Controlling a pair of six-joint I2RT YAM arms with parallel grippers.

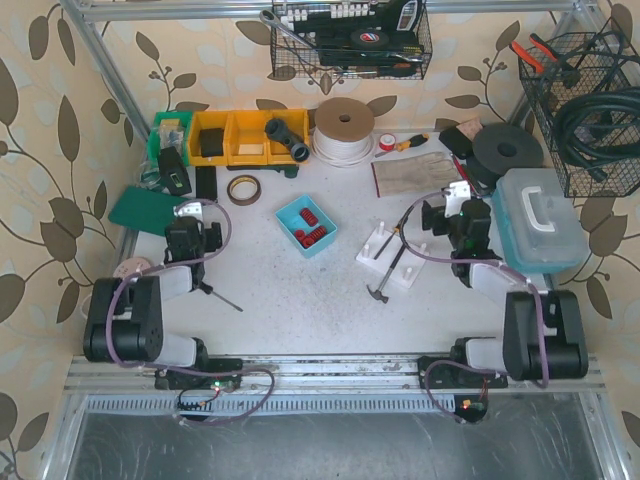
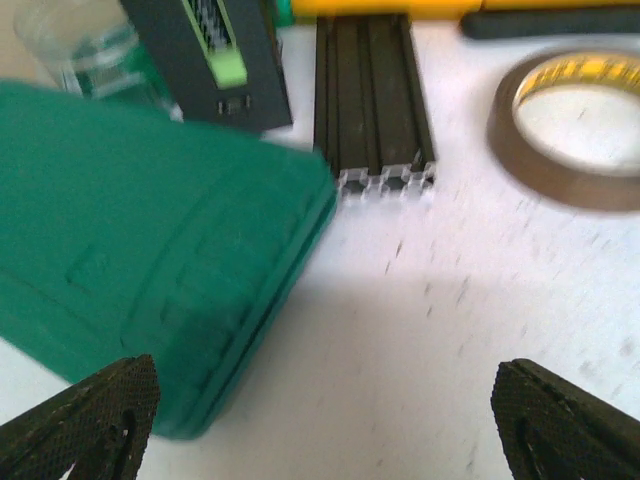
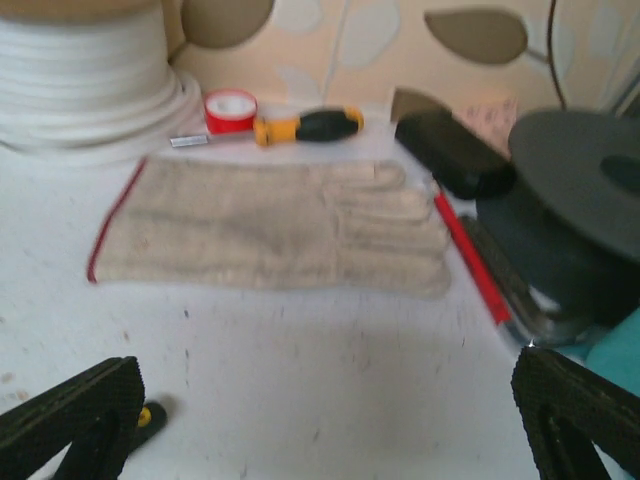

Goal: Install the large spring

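Left gripper (image 2: 320, 425): jaws wide apart, nothing between them, black textured fingertips (image 2: 95, 410) at the bottom corners of its wrist view. It faces the back of the table, and ahead of it lies a dark green moulded plastic case (image 2: 150, 250).

Right gripper (image 3: 330, 425): jaws also spread, nothing held. It faces the back as well, toward a beige fabric work glove (image 3: 270, 225) lying flat.

Neither wrist view shows the task's thing. In the top view the red coil springs (image 1: 310, 217) lie in a light blue square plastic tray (image 1: 283, 215) at mid-table, between the two arms. That puts the tray to the right of the left gripper (image 1: 190, 212) and to the left of the right gripper (image 1: 450, 205), so it is off to the side of both, not ahead.

The left looks a little nearer. Several springs lie roughly along the tray's diagonal; too small to tell which is the large one.

A white flat base with white pegs, likely the mount, a screwdriver and a hammer lying on it, sits just right of the tray, nearer the right arm.

Judgement: either gripper must swing inward and point down before it can pick.
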